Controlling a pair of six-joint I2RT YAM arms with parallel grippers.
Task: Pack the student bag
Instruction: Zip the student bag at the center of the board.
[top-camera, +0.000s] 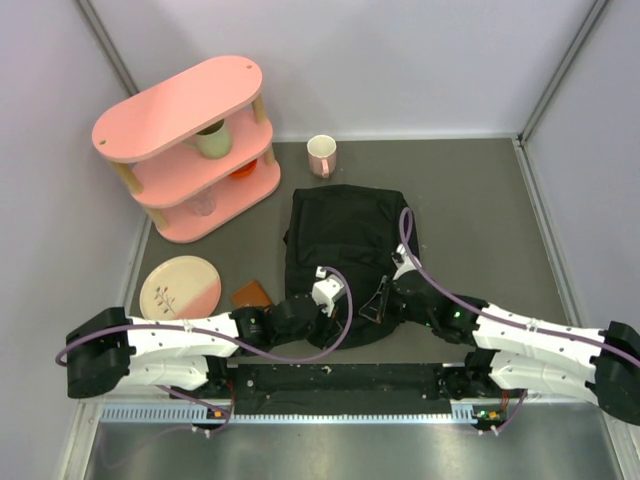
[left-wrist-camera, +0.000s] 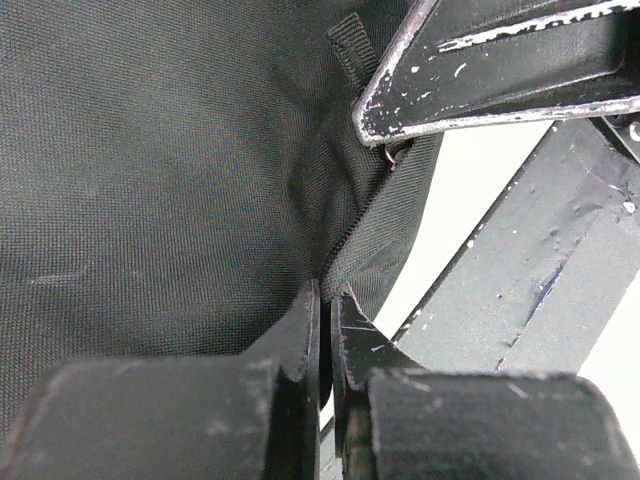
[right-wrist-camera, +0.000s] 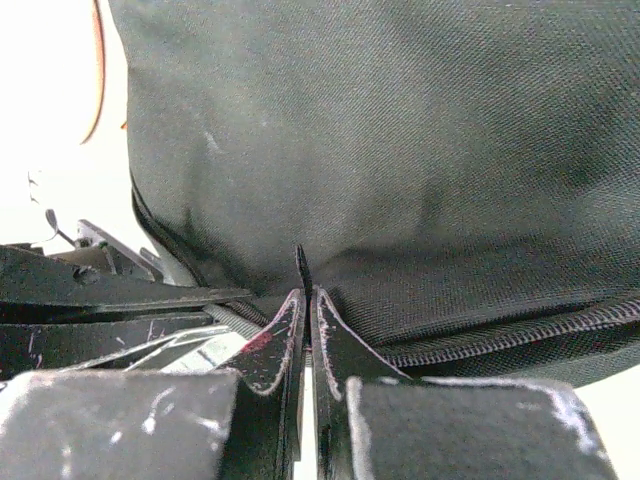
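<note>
The student bag (top-camera: 345, 235) is a large black fabric backpack lying flat in the middle of the table. Both grippers meet at its near edge. My left gripper (top-camera: 352, 312) is shut on a fold of the bag's fabric (left-wrist-camera: 360, 240) beside the zip; its jaws (left-wrist-camera: 326, 290) show only a sliver between them. My right gripper (top-camera: 376, 306) is shut on a thin black tab (right-wrist-camera: 300, 262) that sticks up from between its tips (right-wrist-camera: 304, 295), just above the bag's zip line (right-wrist-camera: 520, 335). The bag's inside is hidden.
A pink three-tier shelf (top-camera: 190, 150) stands at the back left with a green mug (top-camera: 213, 140) in it. A pink mug (top-camera: 321, 155) stands behind the bag. A pink plate (top-camera: 180, 287) and a brown flat object (top-camera: 251, 295) lie left of the bag.
</note>
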